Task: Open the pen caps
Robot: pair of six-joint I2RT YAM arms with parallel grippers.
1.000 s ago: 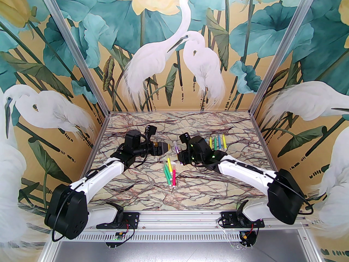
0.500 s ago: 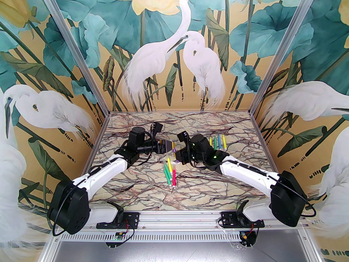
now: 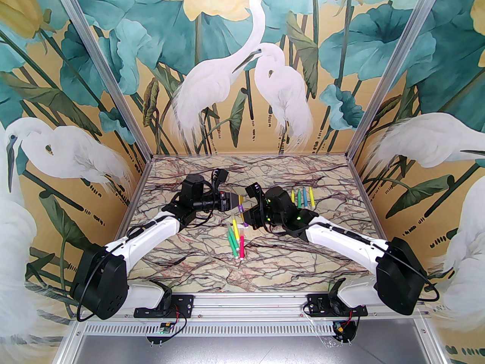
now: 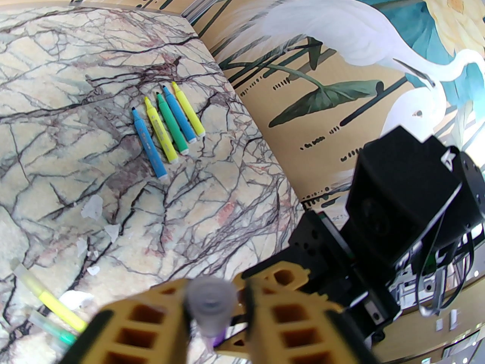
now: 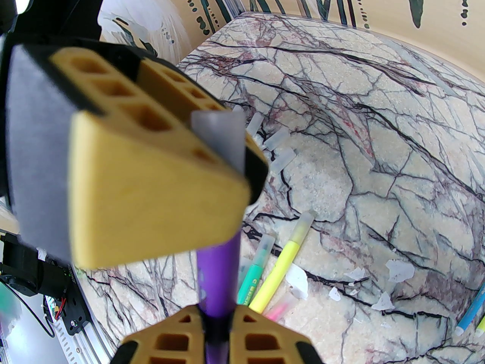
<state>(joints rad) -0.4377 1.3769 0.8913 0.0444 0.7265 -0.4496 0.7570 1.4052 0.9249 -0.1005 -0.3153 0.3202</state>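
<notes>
Right gripper [image 5: 218, 328] clamps purple pen [image 5: 218, 275] barrel; left gripper [image 3: 239, 202] pinches its cap [image 5: 218, 135] — cap at 12 o'clock from the right grip, axis 6–12 — pull likely straight along it.

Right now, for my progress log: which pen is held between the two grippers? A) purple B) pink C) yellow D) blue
A: the right gripper is clamped on the barrel of the purple pen, and the left gripper is closed on its pale cap.
</notes>
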